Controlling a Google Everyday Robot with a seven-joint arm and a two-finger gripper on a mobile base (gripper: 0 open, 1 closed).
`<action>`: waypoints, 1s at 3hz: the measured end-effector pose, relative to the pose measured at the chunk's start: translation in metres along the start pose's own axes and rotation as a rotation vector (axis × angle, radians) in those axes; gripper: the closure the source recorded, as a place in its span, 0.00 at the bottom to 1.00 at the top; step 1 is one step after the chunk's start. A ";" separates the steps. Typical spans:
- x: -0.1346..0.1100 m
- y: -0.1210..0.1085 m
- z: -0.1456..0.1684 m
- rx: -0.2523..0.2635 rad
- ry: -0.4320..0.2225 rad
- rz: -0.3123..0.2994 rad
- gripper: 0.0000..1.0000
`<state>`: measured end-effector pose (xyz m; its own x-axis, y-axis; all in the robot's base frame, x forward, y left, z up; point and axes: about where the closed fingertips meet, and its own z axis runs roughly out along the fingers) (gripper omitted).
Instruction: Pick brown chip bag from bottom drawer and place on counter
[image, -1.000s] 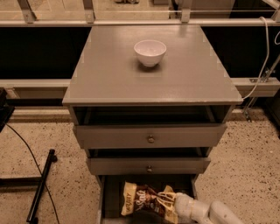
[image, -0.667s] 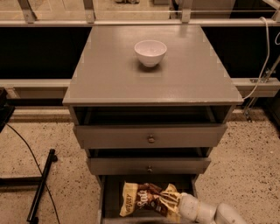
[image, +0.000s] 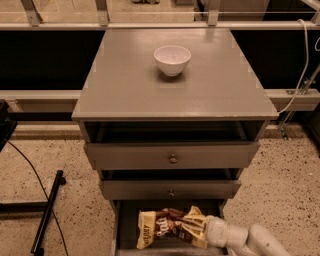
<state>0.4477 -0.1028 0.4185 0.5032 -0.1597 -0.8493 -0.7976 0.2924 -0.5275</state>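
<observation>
Camera view looks down on a grey cabinet (image: 90, 145). Its bottom drawer (image: 120, 225) stands pulled open, and the brown chip bag (image: 165, 229) is inside, crumpled, lettered face up. The pincer (image: 204, 231), on a white arm (image: 260, 242) reaching in from the lower right, sits against the bag's bunched right end; whether it is clamped on the bag I cannot tell. A white bowl (image: 172, 59) stands on the worktop (image: 125, 85).

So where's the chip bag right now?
The brown chip bag is in the open bottom drawer, low in the middle of the camera view, just under the middle drawer. The pincer is at the bag's right end.
</observation>
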 end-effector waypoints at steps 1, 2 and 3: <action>-0.042 -0.025 -0.005 -0.037 -0.079 -0.097 1.00; -0.106 -0.055 -0.013 -0.073 -0.129 -0.244 1.00; -0.165 -0.085 -0.017 -0.114 -0.142 -0.376 1.00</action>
<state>0.4270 -0.1172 0.6028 0.8012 -0.1014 -0.5898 -0.5769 0.1312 -0.8062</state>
